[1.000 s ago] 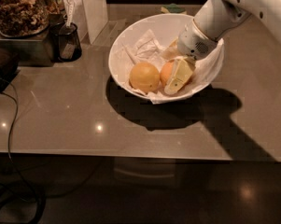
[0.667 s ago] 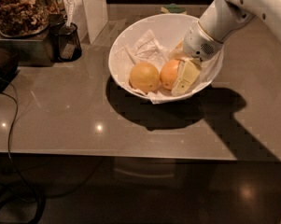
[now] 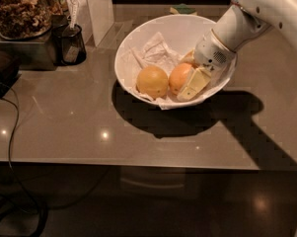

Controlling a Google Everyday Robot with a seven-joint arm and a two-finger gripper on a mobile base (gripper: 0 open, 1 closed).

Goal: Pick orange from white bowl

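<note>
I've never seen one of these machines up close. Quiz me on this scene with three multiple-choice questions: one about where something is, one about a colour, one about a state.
1. Where is the gripper relative to the white bowl?
A. High above it
B. Inside it, right beside the orange
C. Outside it, to its left

2. What colour is the round fruit left of the orange?
A. Paler and yellower than the orange
B. Green
C. Dark purple

3. What state is the orange in?
A. Lifted clear above the bowl
B. Lying outside the bowl
C. Resting in the bowl

Answers:
1 B: the gripper sits below the rim, next to the orange.
2 A: its skin looks lighter yellow.
3 C: the orange lies on the bowl's bottom.
</note>
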